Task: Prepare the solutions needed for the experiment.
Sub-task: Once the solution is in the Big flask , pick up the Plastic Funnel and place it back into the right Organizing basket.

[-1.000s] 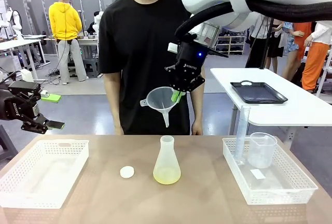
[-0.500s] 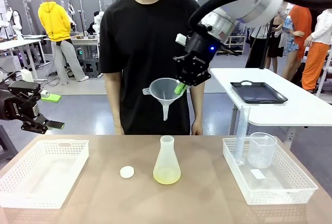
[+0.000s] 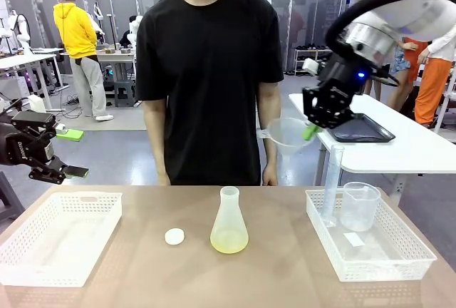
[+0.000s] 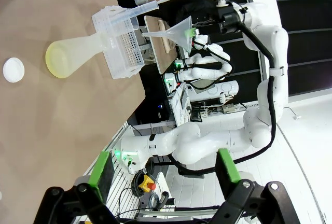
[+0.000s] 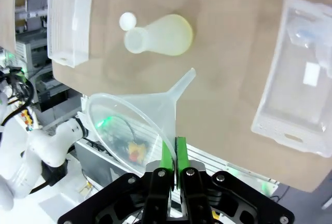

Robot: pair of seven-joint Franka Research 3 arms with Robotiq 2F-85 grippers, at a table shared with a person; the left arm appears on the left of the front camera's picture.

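Observation:
The solutions [image 3: 229,242] are a shallow pale yellow-green layer in the bottom of a frosted conical flask [image 3: 229,215] at the table's middle. In the left wrist view the flask [image 4: 85,47] lies sideways, and the right wrist view has the flask [image 5: 161,37] near the top. My right gripper [image 3: 311,131] is shut on the rim of a clear plastic funnel [image 3: 287,135], held high to the right of the flask, near the right basket's inner edge. The funnel [image 5: 145,125] sits pinched between the right gripper [image 5: 172,154] pads. Off the table's left edge, my left gripper [image 3: 68,172] hangs open, and its fingers [image 4: 98,169] hold nothing.
A white cap [image 3: 174,236] lies left of the flask. One white basket [image 3: 85,197] sits at the left. Another white basket [image 3: 385,265] on the right holds a clear beaker [image 3: 359,206] and a tall cylinder [image 3: 332,180]. A person stands at the far edge.
My right gripper has carried the funnel from above the flask to the right, toward the right basket. The left gripper has not moved.

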